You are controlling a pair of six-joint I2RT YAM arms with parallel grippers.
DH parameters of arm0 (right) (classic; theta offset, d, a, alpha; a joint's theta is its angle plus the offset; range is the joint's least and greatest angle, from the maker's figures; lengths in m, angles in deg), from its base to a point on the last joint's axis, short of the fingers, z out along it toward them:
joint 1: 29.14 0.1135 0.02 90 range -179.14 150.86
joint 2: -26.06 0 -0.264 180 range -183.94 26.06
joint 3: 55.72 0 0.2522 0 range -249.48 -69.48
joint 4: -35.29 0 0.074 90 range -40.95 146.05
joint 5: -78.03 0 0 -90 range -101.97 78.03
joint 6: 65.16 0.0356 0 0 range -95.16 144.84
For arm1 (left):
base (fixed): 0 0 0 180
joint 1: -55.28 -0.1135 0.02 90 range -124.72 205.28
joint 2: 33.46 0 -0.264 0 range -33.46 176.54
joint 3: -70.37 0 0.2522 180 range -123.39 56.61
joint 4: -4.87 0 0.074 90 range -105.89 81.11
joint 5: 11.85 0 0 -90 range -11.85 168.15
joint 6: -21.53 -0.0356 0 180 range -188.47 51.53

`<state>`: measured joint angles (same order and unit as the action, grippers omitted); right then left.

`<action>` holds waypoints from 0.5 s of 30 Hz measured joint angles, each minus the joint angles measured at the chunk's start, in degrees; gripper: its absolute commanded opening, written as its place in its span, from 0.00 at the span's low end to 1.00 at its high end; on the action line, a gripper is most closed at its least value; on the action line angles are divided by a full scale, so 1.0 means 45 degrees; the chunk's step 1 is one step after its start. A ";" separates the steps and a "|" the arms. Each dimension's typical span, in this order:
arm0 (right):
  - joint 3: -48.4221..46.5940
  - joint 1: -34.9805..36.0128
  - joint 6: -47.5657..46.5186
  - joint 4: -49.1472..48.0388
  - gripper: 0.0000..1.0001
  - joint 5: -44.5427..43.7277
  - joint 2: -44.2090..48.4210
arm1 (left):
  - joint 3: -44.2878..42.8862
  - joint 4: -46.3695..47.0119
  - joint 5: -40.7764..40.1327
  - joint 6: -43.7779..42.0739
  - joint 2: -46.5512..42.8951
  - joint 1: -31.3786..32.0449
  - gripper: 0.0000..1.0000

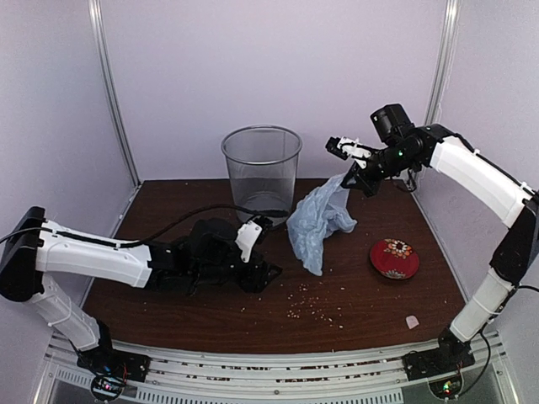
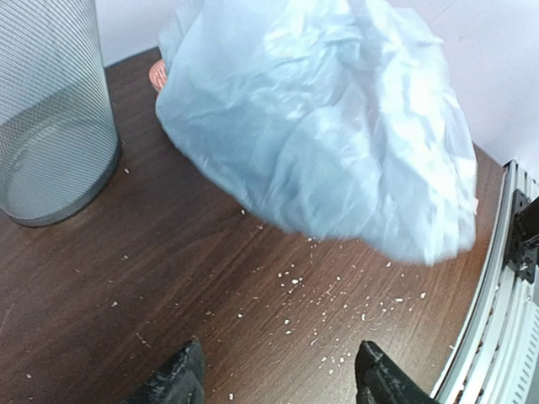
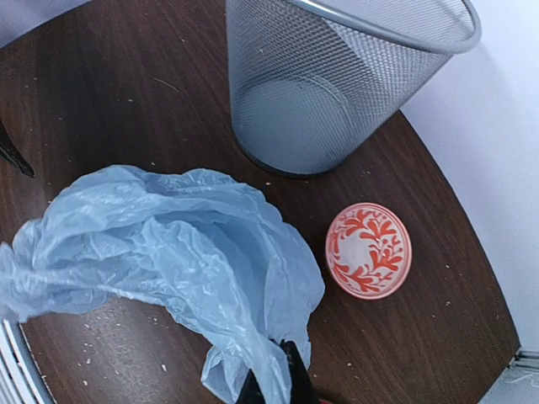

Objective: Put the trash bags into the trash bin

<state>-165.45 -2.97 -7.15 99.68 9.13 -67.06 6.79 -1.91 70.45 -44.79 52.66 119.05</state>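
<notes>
The right gripper (image 1: 352,177) pinches the bag (image 1: 318,220) aloft, not yet in the empty bin (image 1: 261,168) at upper centre; the left gripper (image 2: 278,379) gapes empty.

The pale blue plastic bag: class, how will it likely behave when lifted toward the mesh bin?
Probably floppy: the plastic bag hangs in limp folds from the right end effector. Likely very light, being thin and translucent. Its glossy film may slip.
</notes>
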 measured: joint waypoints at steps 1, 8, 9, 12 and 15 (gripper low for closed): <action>0.0039 0.0029 0.0097 0.0015 0.00 0.0321 0.0005 | 0.0126 -0.0015 -0.0063 0.0024 -0.0301 0.0000 0.61; 0.3094 0.0053 0.1637 -0.2093 0.00 0.2341 0.0044 | 0.0612 -0.0738 -0.0272 0.0204 -0.2059 0.0000 0.71; 0.3449 0.0049 0.1914 -0.2365 0.00 0.2739 -0.0034 | 0.0651 -0.0879 -0.0228 0.0214 -0.2288 0.0000 0.76; 0.4061 0.0049 0.2618 -0.3133 0.00 0.3725 -0.0277 | 0.0855 -0.1103 0.0039 0.0267 -0.2924 0.0000 0.81; 0.4313 0.0049 0.3201 -0.3769 0.00 0.4459 -0.0515 | 0.0903 -0.1088 0.0204 0.0559 -0.2812 0.0000 0.84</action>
<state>-146.04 -2.75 7.26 82.72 29.19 -69.38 10.85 -6.80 71.37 -42.28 40.01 119.05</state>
